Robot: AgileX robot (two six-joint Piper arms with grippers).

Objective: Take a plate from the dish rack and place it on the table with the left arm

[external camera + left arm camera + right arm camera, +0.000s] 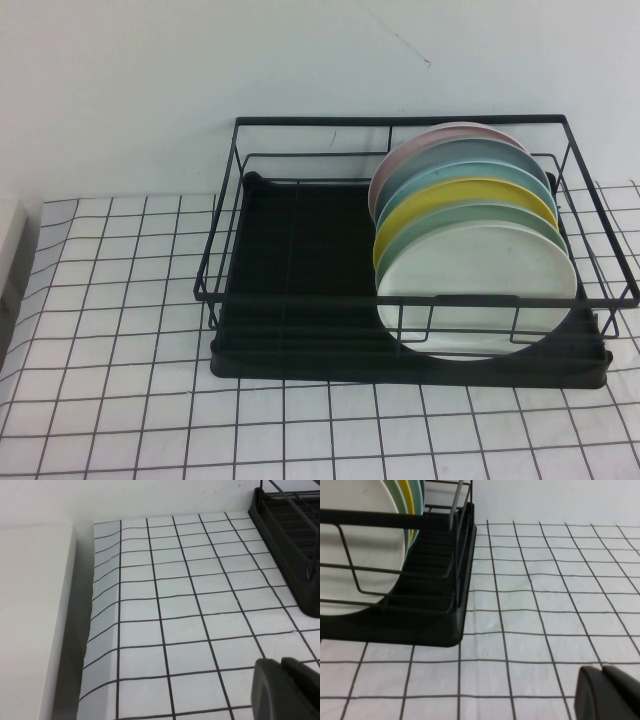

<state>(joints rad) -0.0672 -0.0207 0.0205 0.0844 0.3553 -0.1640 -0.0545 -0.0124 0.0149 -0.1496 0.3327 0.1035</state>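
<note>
- The dish rack (pixel 300 250) sits toward the far right of the table (pixel 110 330), with its black tray base flat on the gridded white cloth.
- A row of plates stands on edge in the rack's right half, packed face to face and leaning slightly back.
- The plate (pixel 478 290), plain white and glossy, is at the front of that row, nearest the robot, at about 4 o'clock from the rack's middle.
- Just behind it comes a mint green plate (pixel 500 212), then a yellow plate (pixel 470 193), then paler blue and pink ones toward the wall.
- The rack's left half holds no plates, only wire and tray.
- The left gripper (pixel 287 690) is over bare cloth on the table's left side, well apart from the rack, whose corner shows only at the edge of the left wrist view. Its fingers are pressed together with nothing between them.
- The right gripper (pixel 610 692) is low over the cloth just beside the rack's right end. Its fingertips look closed, with no gap visible, and nothing is held.
- Neither arm appears in the high view.
</note>
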